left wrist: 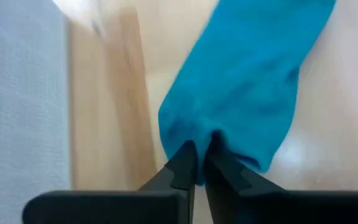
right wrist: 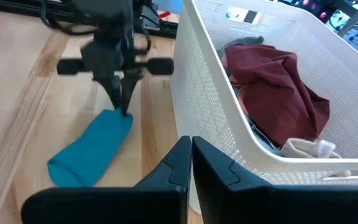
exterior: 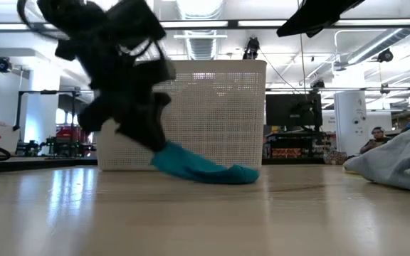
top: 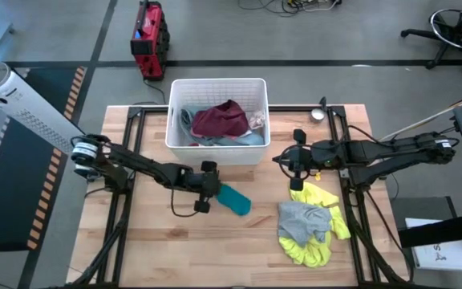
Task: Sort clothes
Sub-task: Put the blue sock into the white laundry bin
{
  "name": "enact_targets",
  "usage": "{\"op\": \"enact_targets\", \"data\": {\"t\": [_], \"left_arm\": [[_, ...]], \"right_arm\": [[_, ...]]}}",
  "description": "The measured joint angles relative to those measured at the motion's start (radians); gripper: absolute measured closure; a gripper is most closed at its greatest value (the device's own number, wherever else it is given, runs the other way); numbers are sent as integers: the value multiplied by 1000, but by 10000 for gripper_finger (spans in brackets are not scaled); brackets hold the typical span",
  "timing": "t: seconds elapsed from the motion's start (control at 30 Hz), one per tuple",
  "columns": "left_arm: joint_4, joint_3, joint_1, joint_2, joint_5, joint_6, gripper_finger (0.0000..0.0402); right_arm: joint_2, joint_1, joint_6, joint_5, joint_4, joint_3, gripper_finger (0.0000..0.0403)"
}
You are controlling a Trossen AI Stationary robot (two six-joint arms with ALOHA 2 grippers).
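Observation:
A teal garment lies on the wooden table in front of the white basket. It also shows in the low view and in the right wrist view. My left gripper is shut on its end. My right gripper hovers shut and empty beside the basket's near right corner. A maroon garment lies in the basket on light blue cloth. A grey garment lies on a bright yellow one on the table. My left gripper pinches the teal garment's end nearest the basket between its two fingers. The fingers slant down from the table's left side. The held end is raised a little, and the rest of the garment lies on the table.
The basket stands at the table's far middle, with a pale garment in its corner. A small round metal thing lies at the far right. Bare wood shows at the near left.

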Motion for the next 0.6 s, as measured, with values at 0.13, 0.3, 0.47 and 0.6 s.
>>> {"op": "enact_targets", "data": {"t": [0.13, 0.3, 0.47, 0.6], "left_arm": [[-9, 22, -3, -98, 17, -35, 398], [32, 48, -3, -248, 22, -113, 399], [124, 50, 2, -400, -36, -81, 400], [133, 57, 32, -500, -159, -14, 401]], "right_arm": [[0, 0, 0, 0, 0, 0, 403], [-1, 3, -1, -3, -1, 0, 403], [-1, 7, -14, -3, 4, 0, 403], [-1, 7, -17, -3, 9, -1, 403]]}}
